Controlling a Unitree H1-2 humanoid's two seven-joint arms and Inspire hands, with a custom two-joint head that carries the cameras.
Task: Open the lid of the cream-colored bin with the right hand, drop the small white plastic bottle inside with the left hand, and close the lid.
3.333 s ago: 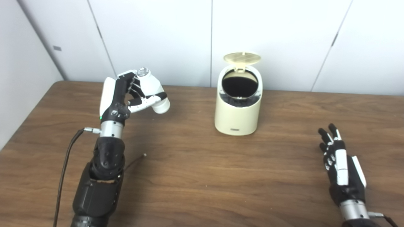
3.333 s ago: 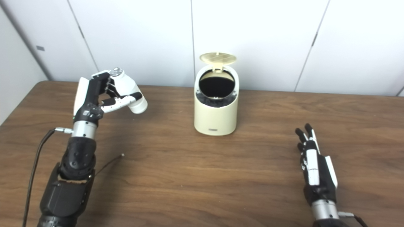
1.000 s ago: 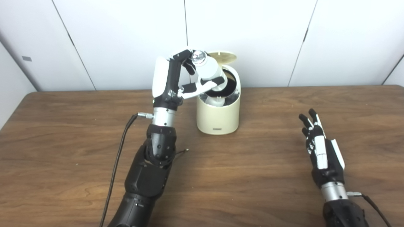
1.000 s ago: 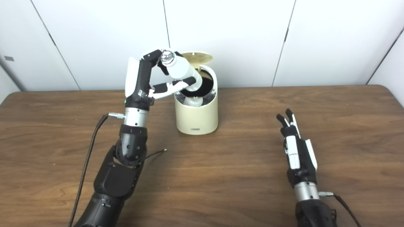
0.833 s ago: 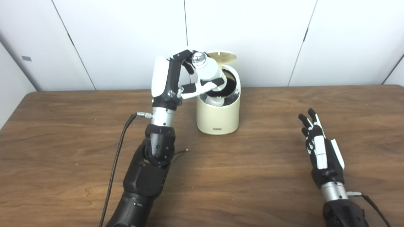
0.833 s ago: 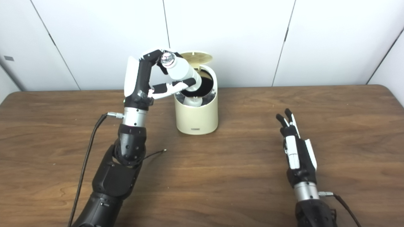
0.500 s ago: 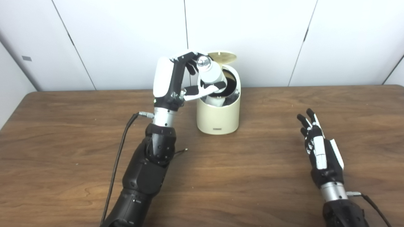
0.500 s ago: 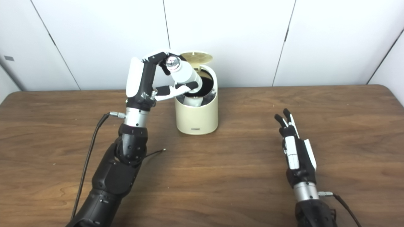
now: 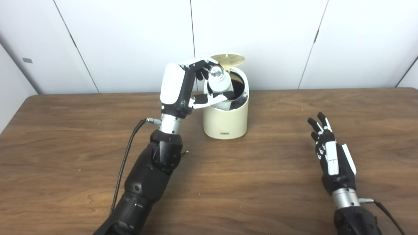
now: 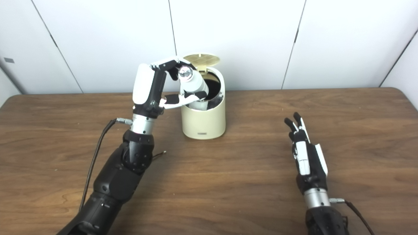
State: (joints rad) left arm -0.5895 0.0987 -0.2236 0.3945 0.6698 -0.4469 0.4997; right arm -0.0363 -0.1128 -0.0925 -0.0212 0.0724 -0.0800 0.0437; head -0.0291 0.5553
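A: Nearest you, your right hand is held above the brown wood-grain bench, well apart from the bin, fingers spread and holding nothing. Why park it there?

B: I'd judge you keep it clear so the left arm has the bin to itself, while it stays within reach for the closing step.

A: And your left hand?

B: It is raised beside the rounded cream-colored plastic bin, fingers and thumb wrapped around the small white plastic bottle with a shiny silver cap. The bottle is tilted, cap up toward you, its lower end already inside the bin's dark mouth. That slant looks chosen to feed it past the rim.

A: So it isn't dropped?

B: Not yet, you have it gripped. The round cream lid stands flipped up at the back, so the opening is free. I'd say release comes next; watch that your thumb, lying across the front rim, doesn't snag.

A: Anything else on the bench?

B: A black cable runs from your left wrist down along the forearm. Otherwise it's bare wood.

A: And behind?

B: Plain white wall panels with thin dark seams, just beyond the bench's far edge.
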